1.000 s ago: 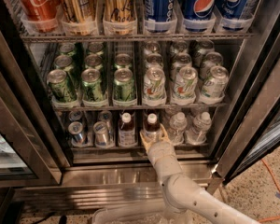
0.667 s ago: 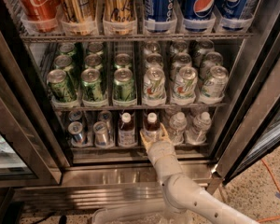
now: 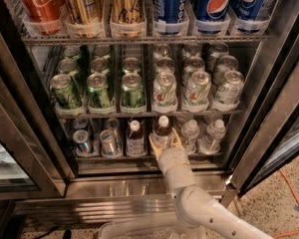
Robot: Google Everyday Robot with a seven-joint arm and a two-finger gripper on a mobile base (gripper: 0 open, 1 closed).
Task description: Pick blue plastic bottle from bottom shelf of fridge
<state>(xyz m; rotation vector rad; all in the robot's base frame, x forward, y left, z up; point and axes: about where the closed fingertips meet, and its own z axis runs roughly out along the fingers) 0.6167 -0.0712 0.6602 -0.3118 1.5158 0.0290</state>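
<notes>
Silver cans (image 3: 82, 142) at the left end of the bottom shelf (image 3: 120, 158) are sitting exactly where they were a second ago, and so is the lookalike bottle (image 3: 135, 139) next along. We are seeing no real change anywhere except at the gripper, which is a little higher with its bottle. The gripper (image 3: 164, 141) is holding the blue plastic bottle (image 3: 163, 131), mid-span on that lowest tier of the fridge (image 3: 114, 189). The arm (image 3: 204, 214) is reaching up from lower right at the same angle.

We are reading that as the grasp being over and the lift being the step in hand. The bottle is lifting off the rack. The jaws are clamping the bottle.

Target look: it is standing upright, with a white screw cap on top and a dark reddish-brown neck showing just above the gripper. The gripper is covering the lower body, so we are not seeing the label.

It is just beside the lookalike on its left and near the clear water bottles (image 3: 190, 134) on its right. We are expecting a tight pull-out, straight back toward us, without tipping the neighbours. Further right we are seeing only the door frame (image 3: 269, 108).
</notes>
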